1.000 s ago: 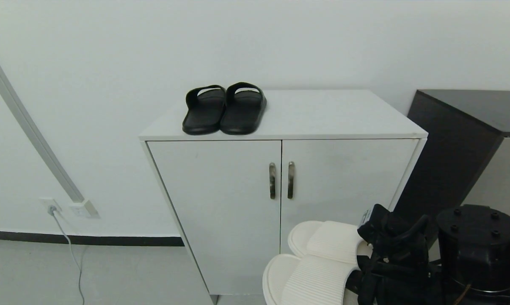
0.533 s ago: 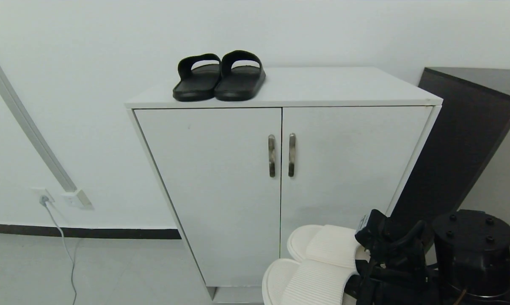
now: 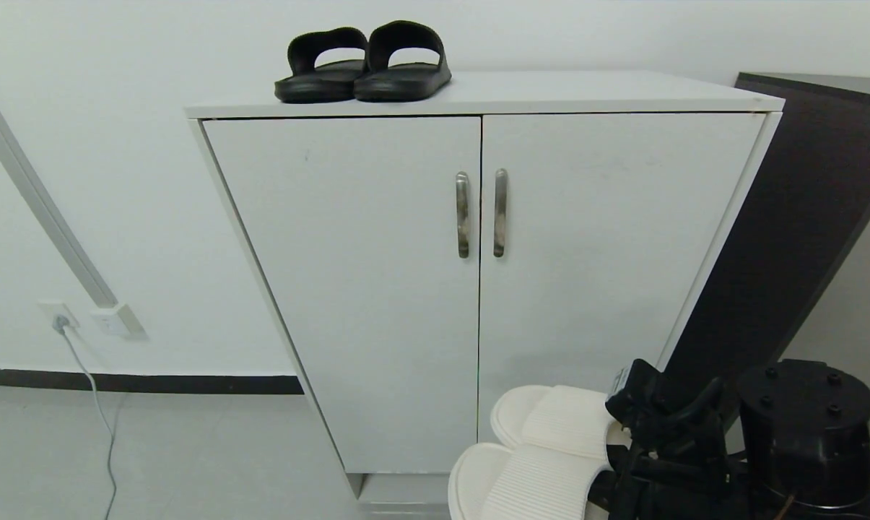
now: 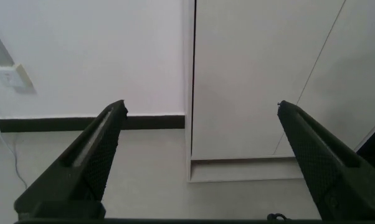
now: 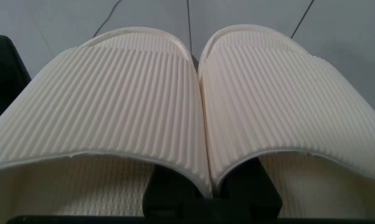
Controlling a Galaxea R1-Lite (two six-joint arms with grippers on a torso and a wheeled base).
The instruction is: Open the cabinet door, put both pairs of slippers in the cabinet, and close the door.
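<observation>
The head camera faces the cabinet [image 3: 377, 289] squarely; the left wrist camera sees its lower corner closer.

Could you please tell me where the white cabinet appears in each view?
Head view: the white cabinet fills the centre, doors shut.
Left wrist view: its bottom corner, between the open fingers of the left gripper.
Right wrist view: apparently the pale surface behind the cream slippers.
Shared landmark: the black skirting, head and left wrist views.

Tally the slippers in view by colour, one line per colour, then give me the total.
Black rubber slide slippers: 2
Cream ribbed foam slippers: 2
Total: 4
</observation>
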